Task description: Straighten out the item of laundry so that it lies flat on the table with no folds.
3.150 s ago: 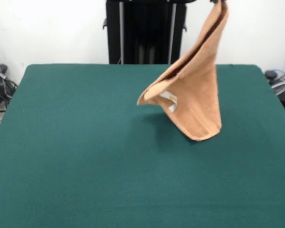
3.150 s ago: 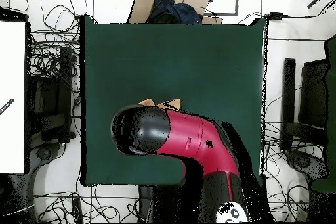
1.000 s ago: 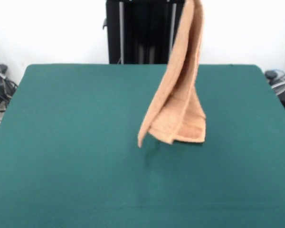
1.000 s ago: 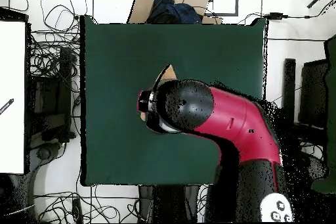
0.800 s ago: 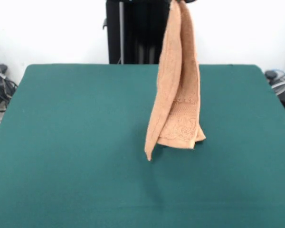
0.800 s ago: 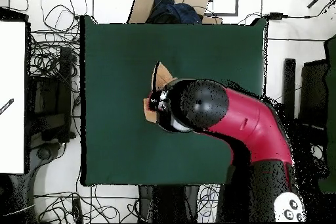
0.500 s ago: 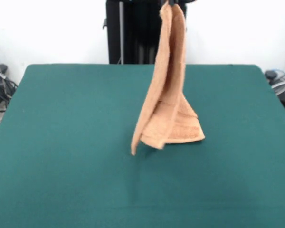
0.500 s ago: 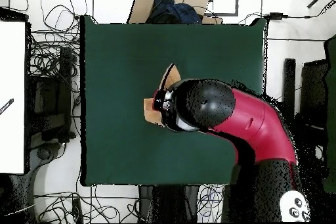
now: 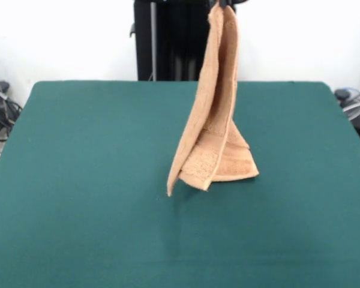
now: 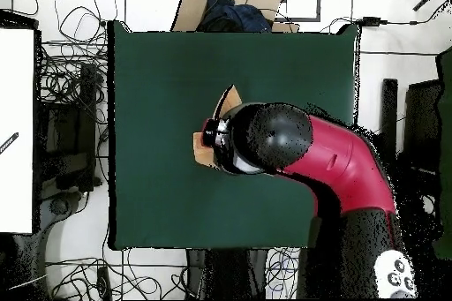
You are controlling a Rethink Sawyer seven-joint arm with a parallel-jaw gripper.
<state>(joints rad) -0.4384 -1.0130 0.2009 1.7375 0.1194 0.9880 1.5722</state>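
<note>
Towel: a peach-orange terry cloth hanging by its top from the upper edge of the front view, above the middle of the table. It drops as a narrow folded strip and widens near the bottom into a skirt of overlapping layers.
Towel's lower edge: one pointed corner hangs lowest on the picture's left, and a broader folded corner sticks out on the right. A woven band runs across the lower part. Whether the lowest corner touches the table or hangs just above it cannot be told.
Towel from above: only two small peach scraps show, peeking out past the arm's rounded head, near the table's middle.
Table: a wide surface covered in dark green cloth, far larger than the towel. A faint shadow lies under the hanging cloth.
Gripper: only a sliver of dark hardware shows at the top edge of the front view, right where the towel's top meets it. The jaws are closed on the towel.
Arm: red and black, reaching from the bottom right of the overhead view to over the table's middle, covering most of the towel.
Surroundings: a black pedestal against a white wall behind the table, and tangled cables on the floor beside it.
</note>
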